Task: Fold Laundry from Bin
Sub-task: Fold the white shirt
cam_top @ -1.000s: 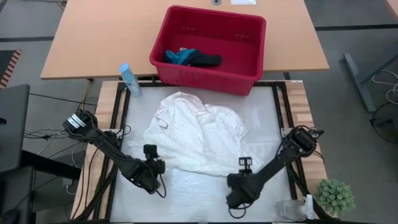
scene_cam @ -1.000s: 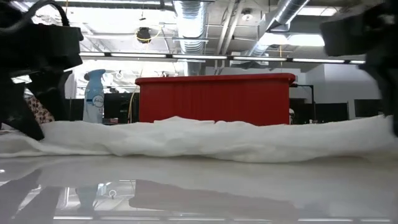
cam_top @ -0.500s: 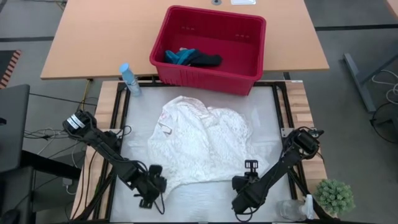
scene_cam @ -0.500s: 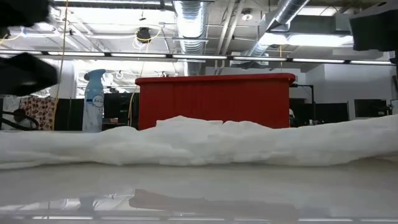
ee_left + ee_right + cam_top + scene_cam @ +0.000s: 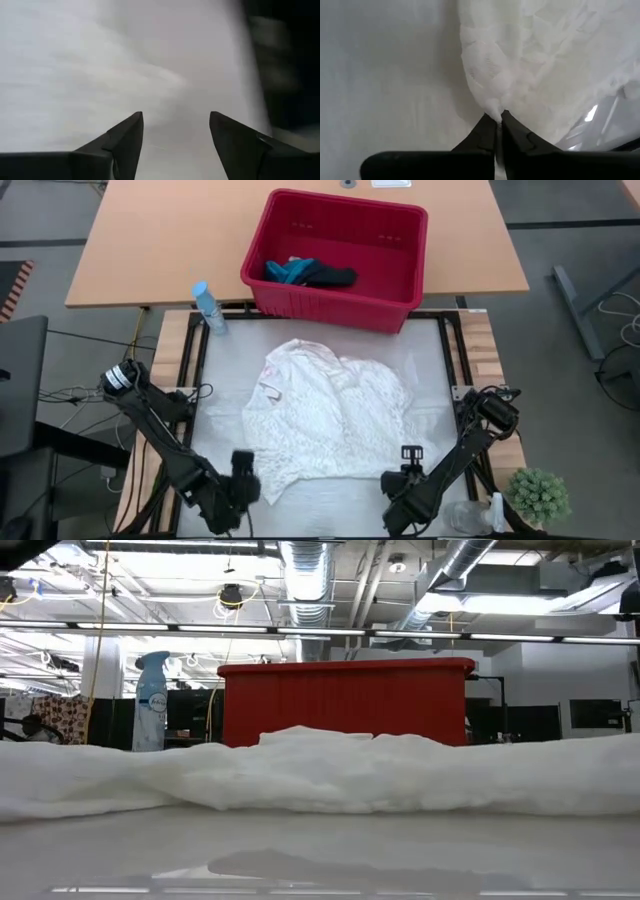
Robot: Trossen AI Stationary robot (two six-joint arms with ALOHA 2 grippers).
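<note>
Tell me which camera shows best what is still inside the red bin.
The high view: it looks down into the bin, showing the teal cloth and dark cloth. The low view shows only its outer wall; neither wrist view shows it.

**Things around the work area**

A spray bottle [image 5: 208,307] with a blue cap stands at about 10 o'clock from the middle of the white table [image 5: 430,380], at its corner. A small green potted plant [image 5: 538,496] sits at about 4 o'clock, beside a clear container [image 5: 468,517]. A large wooden table [image 5: 160,240] lies at 12 o'clock. A dark monitor [image 5: 20,385] is at 9 o'clock.
</note>
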